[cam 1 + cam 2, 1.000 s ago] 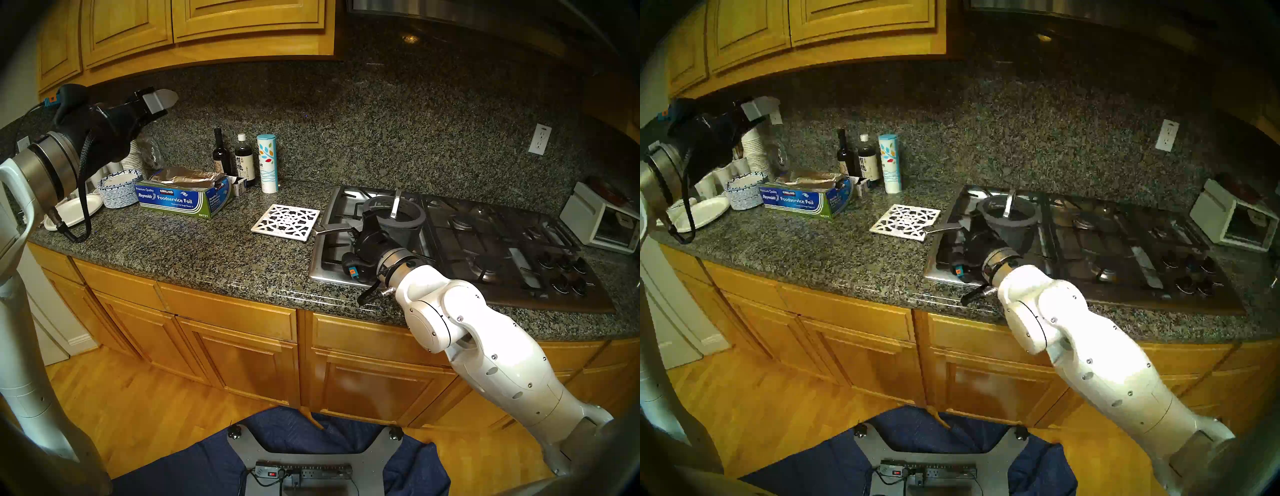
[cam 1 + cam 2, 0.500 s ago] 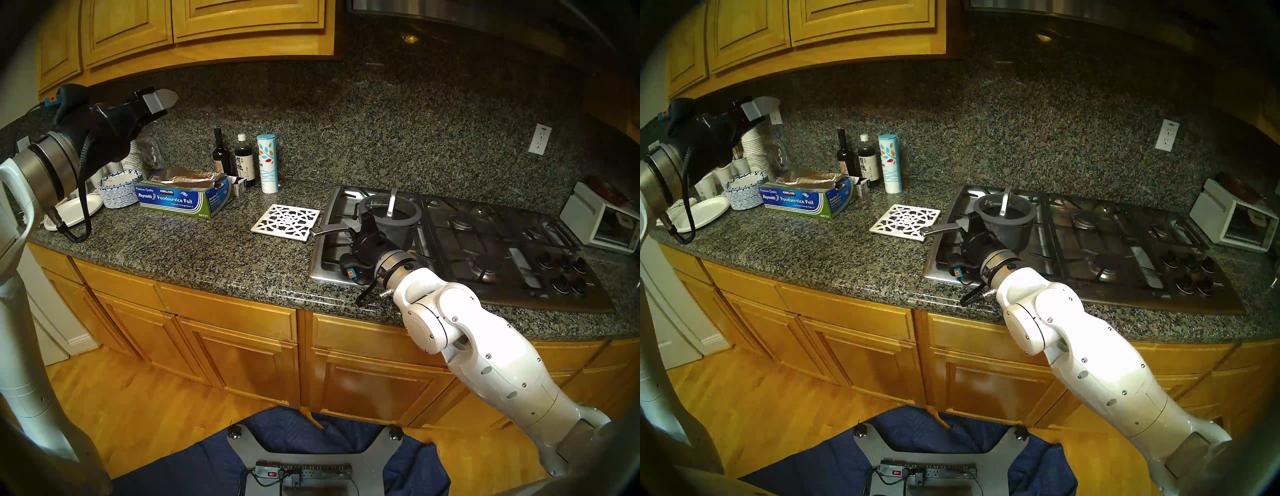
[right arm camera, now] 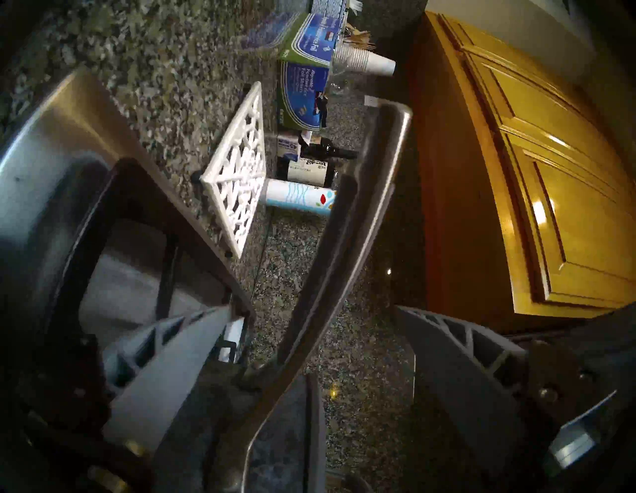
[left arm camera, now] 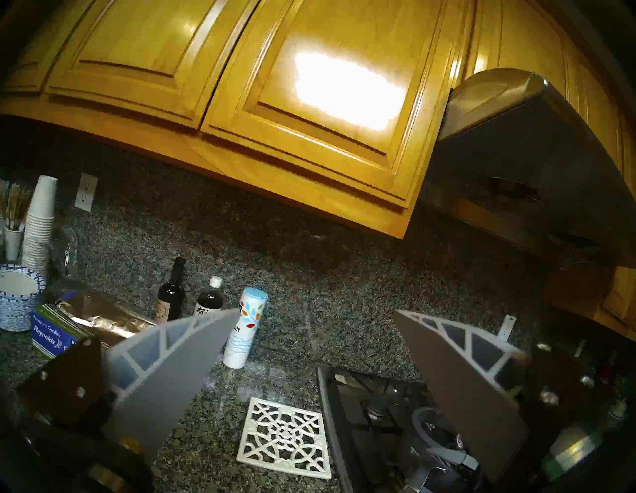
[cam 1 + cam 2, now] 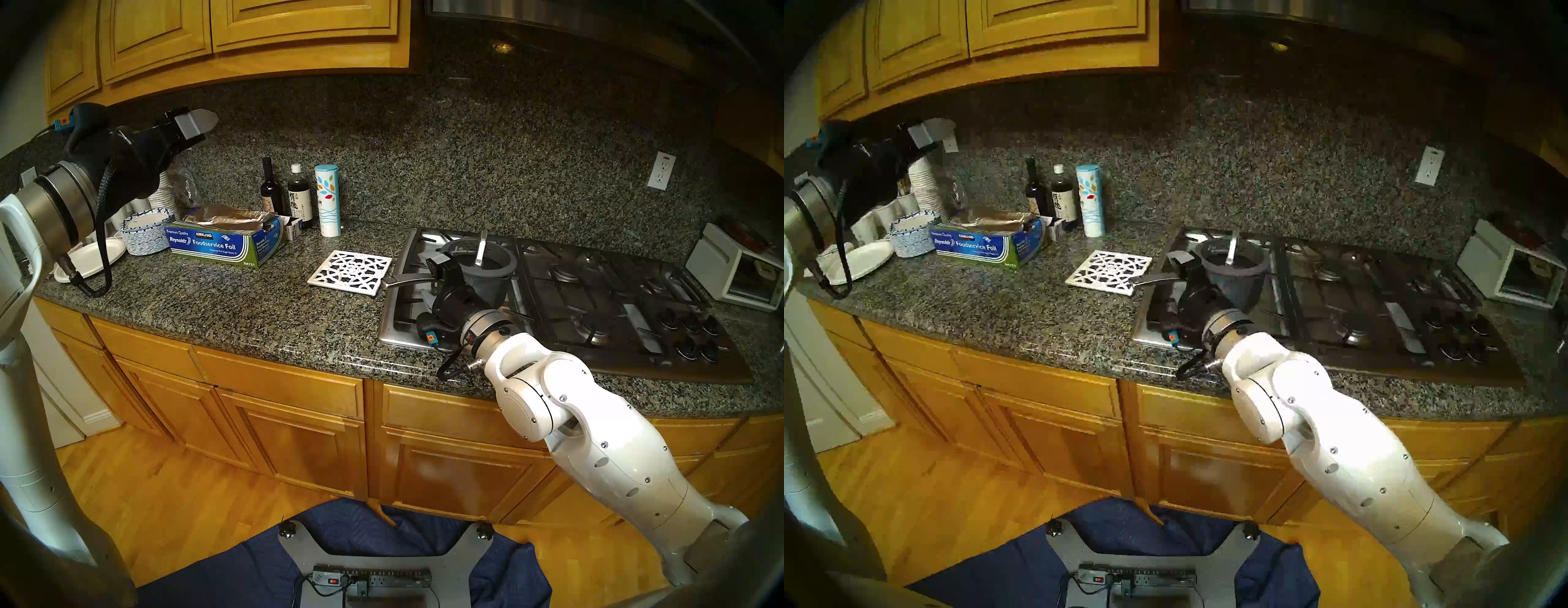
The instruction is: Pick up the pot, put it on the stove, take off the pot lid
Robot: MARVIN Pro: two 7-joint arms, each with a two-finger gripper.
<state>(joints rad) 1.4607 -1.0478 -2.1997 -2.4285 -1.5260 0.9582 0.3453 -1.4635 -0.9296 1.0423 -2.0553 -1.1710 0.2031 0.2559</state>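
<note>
The dark blue-grey pot (image 5: pixel 488 282) stands on the left rear grate of the steel stove (image 5: pixel 594 297). The pot lid (image 5: pixel 505 265) sits on it, its silver loop handle (image 5: pixel 481 248) upright. The pot's long silver handle (image 5: pixel 405 281) points left, towards the white trivet. My right gripper (image 5: pixel 428 278) is open; its fingers stand above and below the handle's root, apart from it. In the right wrist view the handle (image 3: pixel 361 213) runs between the spread fingers (image 3: pixel 172 361). My left gripper (image 5: pixel 199 123) is open and empty, high over the counter's left end.
A white lattice trivet (image 5: pixel 351 271) lies just left of the stove. A foil box (image 5: pixel 225 242), two bottles (image 5: pixel 297 199), a salt canister (image 5: pixel 327 199), paper plates and cups crowd the counter's back left. A white toaster oven (image 5: pixel 738 271) stands right of the stove.
The right gripper, shut on the pot handle before, has opened and let it go. The pot shifted slightly back-left onto the grate and now rests there. The left arm has not moved.
</note>
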